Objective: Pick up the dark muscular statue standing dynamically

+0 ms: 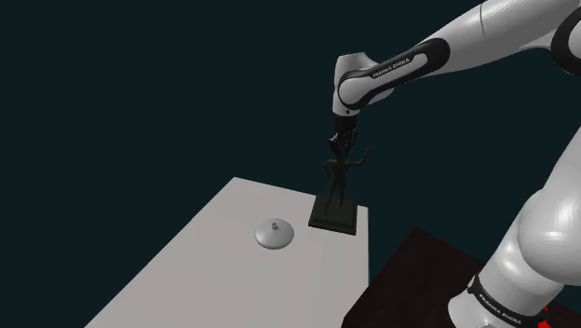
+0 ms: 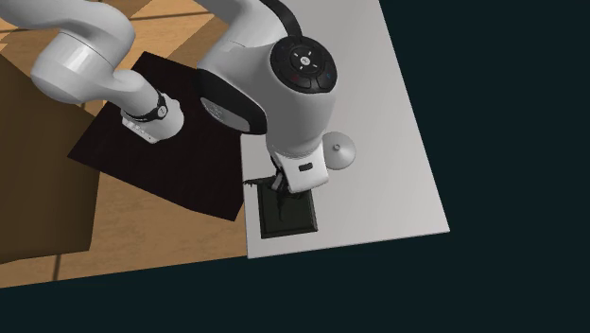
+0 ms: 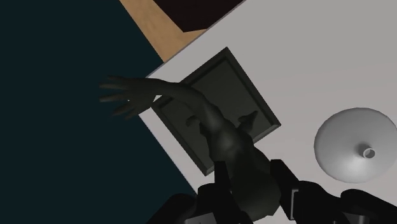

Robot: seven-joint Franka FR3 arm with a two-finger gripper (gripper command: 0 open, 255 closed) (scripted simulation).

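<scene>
i see the dark statue (image 3: 236, 156), a muscular figure with one arm flung wide on a square base, standing at the counter's (image 1: 205, 270) corner edge, its torso pinched in my pincer (image 1: 344, 143) directly above it.

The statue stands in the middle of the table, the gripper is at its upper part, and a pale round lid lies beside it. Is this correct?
Not quite. The statue stands at a corner of the table, not in the middle; the second exterior view shows this. The gripper is at its upper part, and the pale round lid lies beside it.
</scene>
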